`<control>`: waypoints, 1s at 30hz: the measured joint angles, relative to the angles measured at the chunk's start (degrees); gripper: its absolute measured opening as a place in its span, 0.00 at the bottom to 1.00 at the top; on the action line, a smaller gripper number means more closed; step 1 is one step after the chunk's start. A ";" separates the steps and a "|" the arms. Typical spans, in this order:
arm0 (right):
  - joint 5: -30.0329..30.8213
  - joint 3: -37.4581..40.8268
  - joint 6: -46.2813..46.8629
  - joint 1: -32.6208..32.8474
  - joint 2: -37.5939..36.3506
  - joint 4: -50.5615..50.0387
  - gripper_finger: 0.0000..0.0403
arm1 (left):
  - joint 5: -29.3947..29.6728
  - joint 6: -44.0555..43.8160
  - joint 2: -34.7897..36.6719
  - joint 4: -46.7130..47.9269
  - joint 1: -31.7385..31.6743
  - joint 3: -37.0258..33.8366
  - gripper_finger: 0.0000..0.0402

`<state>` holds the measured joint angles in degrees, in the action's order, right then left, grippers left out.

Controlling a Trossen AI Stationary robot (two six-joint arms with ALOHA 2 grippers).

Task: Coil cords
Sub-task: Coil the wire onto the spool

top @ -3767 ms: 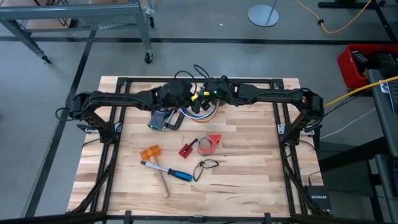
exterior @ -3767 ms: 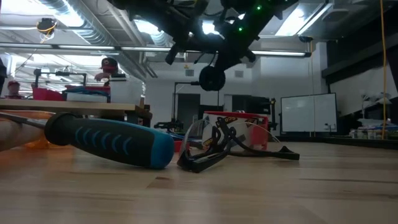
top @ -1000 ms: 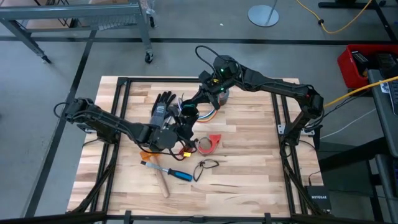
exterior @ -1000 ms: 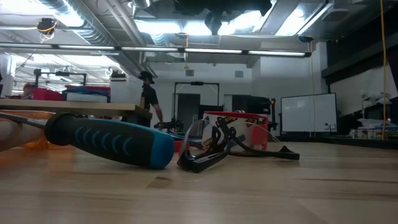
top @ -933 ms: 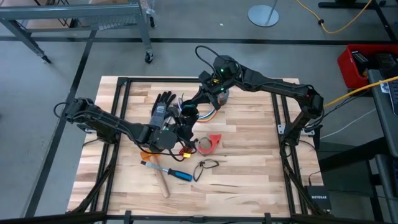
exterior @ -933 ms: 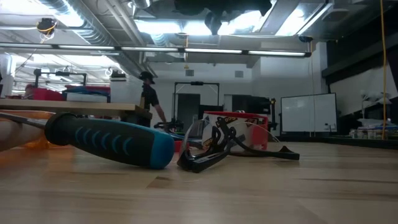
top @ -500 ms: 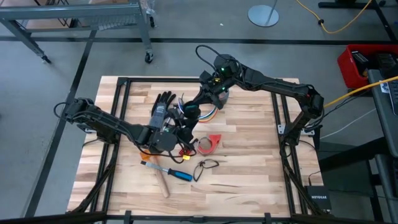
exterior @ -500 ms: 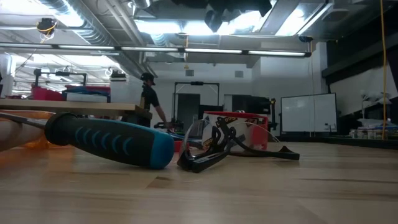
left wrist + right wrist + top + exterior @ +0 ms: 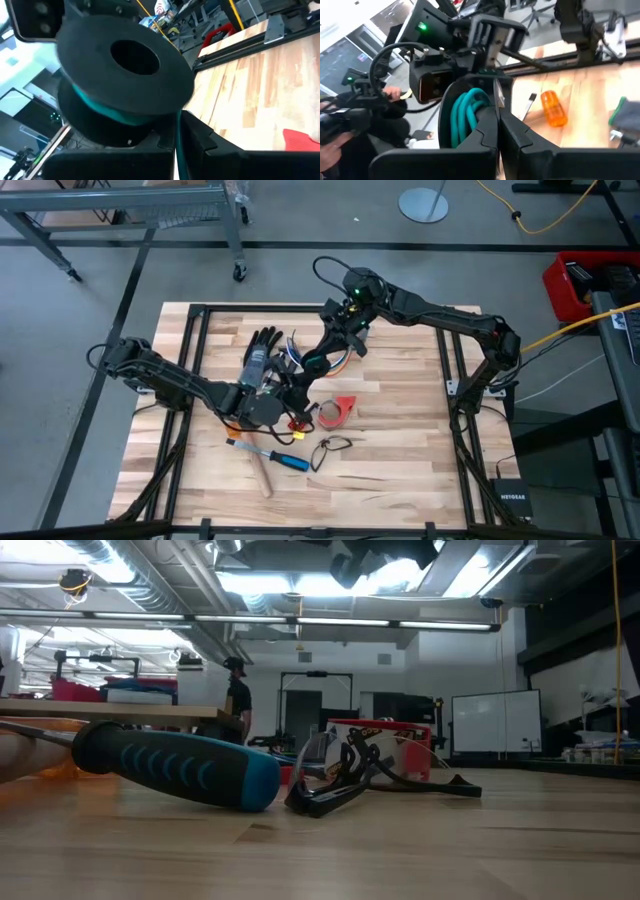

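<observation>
Right wrist view: my right gripper (image 9: 498,131) pinches the black spool of teal cord (image 9: 467,116) above the wooden counter (image 9: 580,102), probably steadying it for winding.

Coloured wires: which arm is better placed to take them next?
Probably the right arm: its tool hangs just beside the wires. The left tool is farther off, between the glove and the red roll.

The high view looks straight down on the whole desk (image 9: 400,440) and both arms. The low view sits at desk level, facing the room, very close to the blue-handled tool (image 9: 180,768), which the high view also shows (image 9: 285,459). Each wrist view looks forward, pressed close against a spool (image 9: 122,75) of teal cable (image 9: 467,112).
</observation>
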<state>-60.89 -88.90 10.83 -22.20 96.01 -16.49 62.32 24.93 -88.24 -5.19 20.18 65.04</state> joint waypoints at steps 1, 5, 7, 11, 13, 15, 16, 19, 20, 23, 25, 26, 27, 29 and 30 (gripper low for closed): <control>-0.35 0.00 0.02 -0.04 0.00 -0.76 0.00 | 0.38 0.01 -0.01 0.00 0.33 0.00 0.01; -1.28 0.00 0.09 -0.63 0.00 -2.15 0.00 | 1.08 0.42 -0.01 -0.28 0.88 0.00 0.01; -1.56 0.00 0.04 -0.70 0.00 -2.91 0.00 | 1.00 0.42 -0.01 -0.21 0.86 0.00 0.01; -3.01 -0.02 -0.33 -0.72 0.00 -4.06 0.00 | 0.88 -0.30 -0.01 -0.11 0.88 0.00 0.01; -4.01 -0.02 -0.33 -0.74 0.00 -4.58 0.00 | 0.84 -0.28 -0.01 0.04 0.98 0.00 0.01; -4.91 -0.02 -0.33 -0.74 0.00 -4.60 0.00 | 0.82 -0.28 -0.01 0.02 0.97 0.00 0.02; -5.13 -0.02 -0.33 -0.74 0.00 -4.60 0.00 | 0.83 -0.28 -0.01 0.00 0.98 0.00 0.03; -5.94 -0.02 -0.24 -0.77 0.00 -5.21 0.00 | 1.11 -0.42 -0.01 0.14 1.23 0.00 0.06; -7.66 -0.02 0.04 -0.79 0.00 -6.06 0.00 | 2.09 -0.44 -0.01 0.83 1.25 -0.09 0.06; -9.30 -0.10 -0.28 -0.74 -0.17 -6.77 0.00 | 2.35 -0.35 -0.01 0.75 1.22 -0.13 0.08; -9.65 -0.05 -0.38 -0.67 -0.16 -7.39 0.00 | 2.38 -0.34 -0.01 0.58 1.20 -0.11 0.08; -9.62 -0.02 -0.39 -0.66 -0.15 -7.41 0.00 | 2.36 -0.34 -0.01 0.54 1.20 -0.11 0.08; -9.48 -0.02 -0.43 -0.66 -0.15 -7.31 0.00 | 2.29 -0.35 -0.01 0.42 1.20 -0.11 0.08; -9.15 -0.04 -0.52 -0.70 -0.15 -7.23 0.00 | 2.15 -0.33 -0.01 0.37 1.20 -0.11 0.08; -8.97 -0.04 -0.53 -0.70 -0.15 -7.28 0.00 | 2.11 -0.35 -0.01 0.27 1.20 -0.11 0.07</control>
<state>-69.86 -88.95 10.30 -22.90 95.85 -23.77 64.43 24.58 -88.25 -4.92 21.39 64.93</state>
